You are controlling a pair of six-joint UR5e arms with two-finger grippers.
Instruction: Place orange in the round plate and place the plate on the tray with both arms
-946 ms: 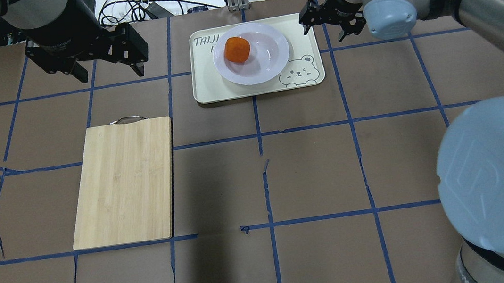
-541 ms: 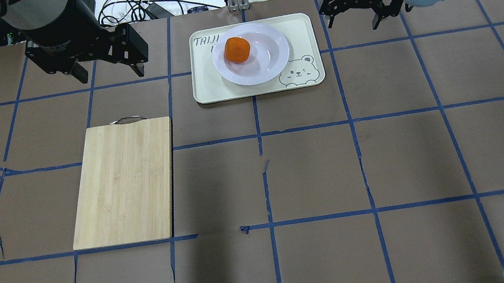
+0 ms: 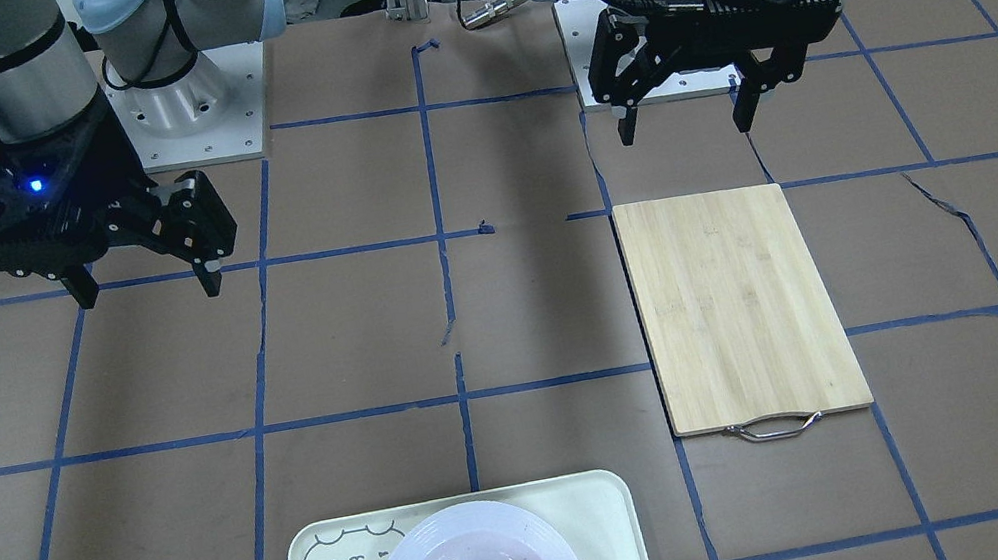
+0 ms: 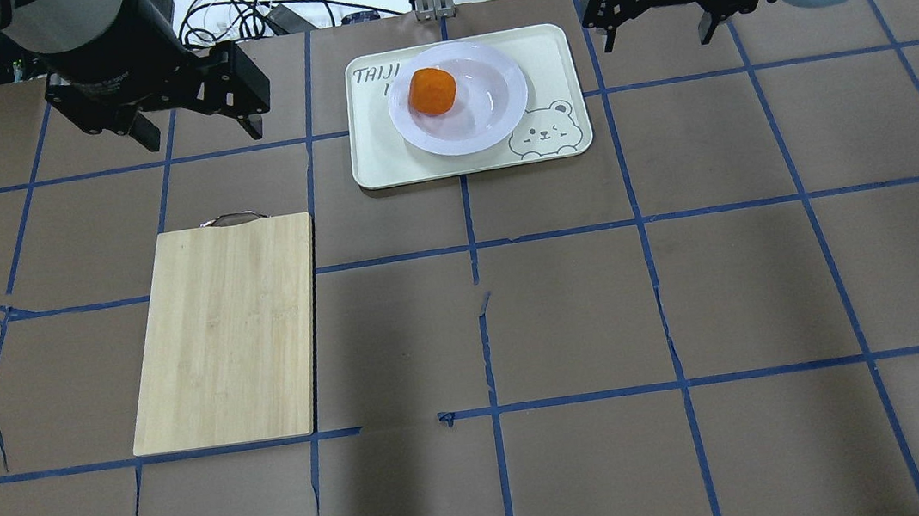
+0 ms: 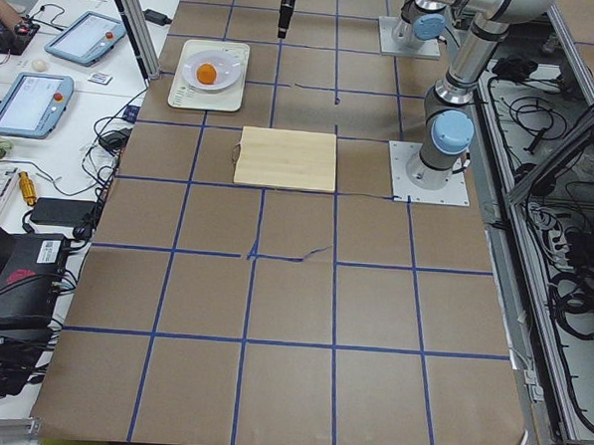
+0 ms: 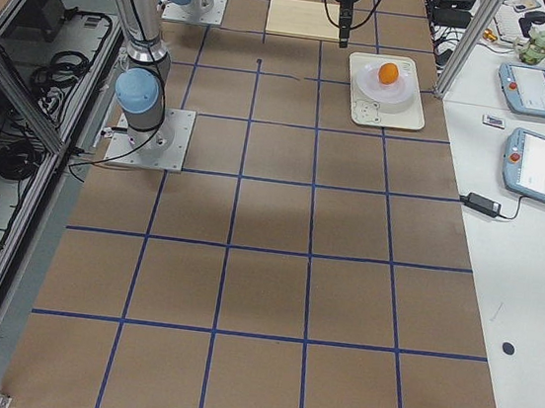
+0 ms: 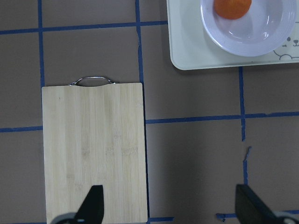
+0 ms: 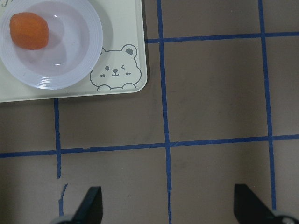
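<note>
- The orange [image 4: 432, 91] is lying in the sunken middle of the plate [image 4: 500, 119], a little off centre, and the plate is resting on the tray [image 4: 550, 53]. Both parts of the task are looking done.
- The left gripper [image 4: 201, 133] is hanging above the table with its fingers spread wide and gripping nothing. The cutting board [image 4: 226, 332] is stretching away ahead of its fingertips, and the tray is lying well apart, ahead and off to their inner side.
- The right gripper [image 4: 657, 38] is likewise gaping wide and carrying nothing. The tray's bear corner is sitting ahead of its fingers and off to their inner side, apart from both fingertips.
- The plate's far rim seems to be reaching the tray's far edge. From overhead it is hard to tell whether it is sitting flat inside the lip or riding on it.
- Judging from this, nothing is remaining to be moved; at most the arms are needing to park.
</note>
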